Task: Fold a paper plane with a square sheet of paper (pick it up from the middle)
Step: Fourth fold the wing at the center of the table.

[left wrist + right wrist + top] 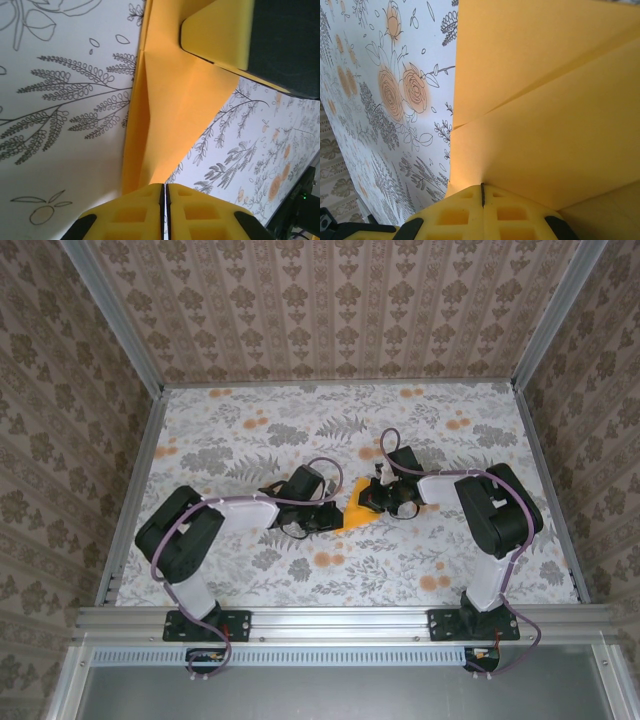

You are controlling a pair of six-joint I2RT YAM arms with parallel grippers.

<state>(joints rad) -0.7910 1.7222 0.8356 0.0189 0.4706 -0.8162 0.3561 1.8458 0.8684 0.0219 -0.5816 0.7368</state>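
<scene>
The square sheet of paper (356, 516), orange-yellow and partly folded with angled flaps, lies on the floral cloth between my two grippers. In the left wrist view the paper (175, 100) runs down into my left gripper (165, 186), whose yellow fingers are closing on its narrow end. The right gripper is shut on the paper's far part. In the right wrist view the paper (545, 100) shows a diagonal crease and meets my right gripper (482, 186), shut on its edge. From above, the left gripper (338, 517) and right gripper (372, 502) face each other across the paper.
The floral cloth (300, 430) covers the table inside patterned walls (330, 310). Metal rails (340, 622) run along the near edge by the arm bases. Open cloth lies behind and in front of the grippers.
</scene>
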